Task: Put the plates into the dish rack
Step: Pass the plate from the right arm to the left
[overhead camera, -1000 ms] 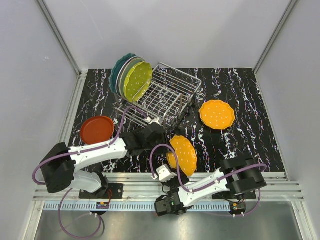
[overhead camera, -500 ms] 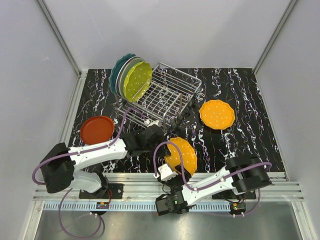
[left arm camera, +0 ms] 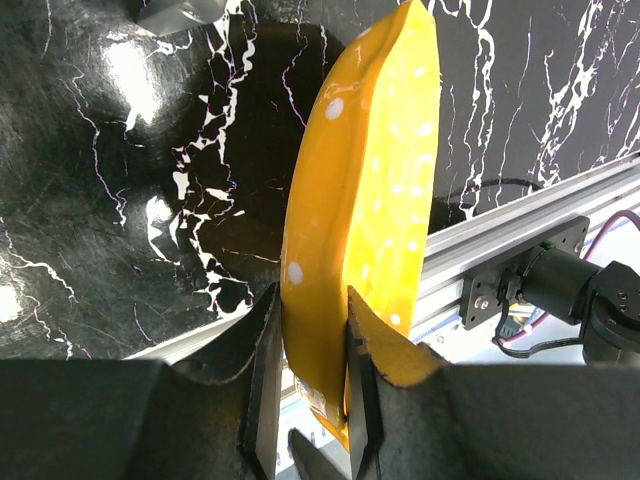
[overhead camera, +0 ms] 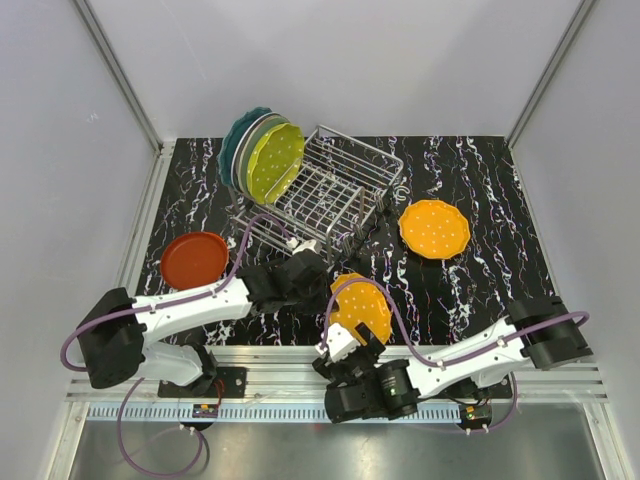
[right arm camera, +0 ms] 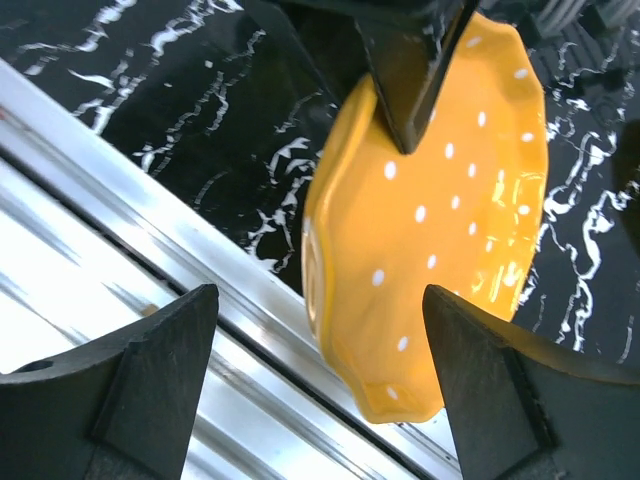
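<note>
Plate-holding falls to the left gripper (overhead camera: 322,283), which clamps the rim of a dotted orange plate (overhead camera: 362,306) above the near edge of the black marbled table (overhead camera: 480,190). The overhead view places this plate in front of the dish rack (overhead camera: 340,185) and apart from it, but it hides how the grip is made. The left wrist view supplies that. There the plate (left arm camera: 365,200) stands on edge, seen almost edge-on, and the two black fingers (left arm camera: 262,380) of the left gripper (left arm camera: 311,300) press on it from either side. An aluminium rail (left arm camera: 520,225) shows behind it.

The right wrist view shows the plate's broad, scalloped face (right arm camera: 450,240) with its white dots. One of the left arm's dark fingers (right arm camera: 410,85) lies across the plate's upper part. The right gripper (right arm camera: 320,370) has its own fingers (right arm camera: 150,380) spread wide on either side of the plate, with clear space between them and it. From above, the right gripper (overhead camera: 352,340) sits just below the plate at the table's edge.

Only the overhead view shows the other plates. A group stands upright at the left end of the rack, with a yellow-green plate (overhead camera: 274,160) in front. A red-orange plate (overhead camera: 195,258) lies flat at the left of the table. A second dotted orange plate (overhead camera: 434,228) lies flat to the right of the rack.
</note>
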`<state>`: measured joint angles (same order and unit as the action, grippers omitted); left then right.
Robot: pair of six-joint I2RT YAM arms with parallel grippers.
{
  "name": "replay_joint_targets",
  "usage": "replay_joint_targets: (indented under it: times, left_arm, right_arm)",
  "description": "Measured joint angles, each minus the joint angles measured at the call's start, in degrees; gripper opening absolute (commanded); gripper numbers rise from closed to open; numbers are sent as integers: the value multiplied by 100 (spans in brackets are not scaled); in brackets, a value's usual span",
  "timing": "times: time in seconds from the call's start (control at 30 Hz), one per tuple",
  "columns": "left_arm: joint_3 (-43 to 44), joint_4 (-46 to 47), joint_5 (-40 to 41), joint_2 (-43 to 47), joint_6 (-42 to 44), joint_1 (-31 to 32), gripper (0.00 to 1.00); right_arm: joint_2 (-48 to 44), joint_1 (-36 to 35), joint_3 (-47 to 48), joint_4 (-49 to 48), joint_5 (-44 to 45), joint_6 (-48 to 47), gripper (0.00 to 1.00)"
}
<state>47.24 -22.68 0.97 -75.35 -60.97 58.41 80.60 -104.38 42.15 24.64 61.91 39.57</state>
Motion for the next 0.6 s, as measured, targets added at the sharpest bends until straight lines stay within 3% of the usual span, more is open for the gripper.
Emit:
replay_joint_targets:
  times: [0.27,0.6]
  left_arm:
    - [0,-151,107,146,214,0,0]
    - [-15,-479,289,470,555,0,0]
  right_arm:
    - [-498,0,-7,-380,-345,-494,91]
    - [-1840,0,-195,-680,-581,-723,87]
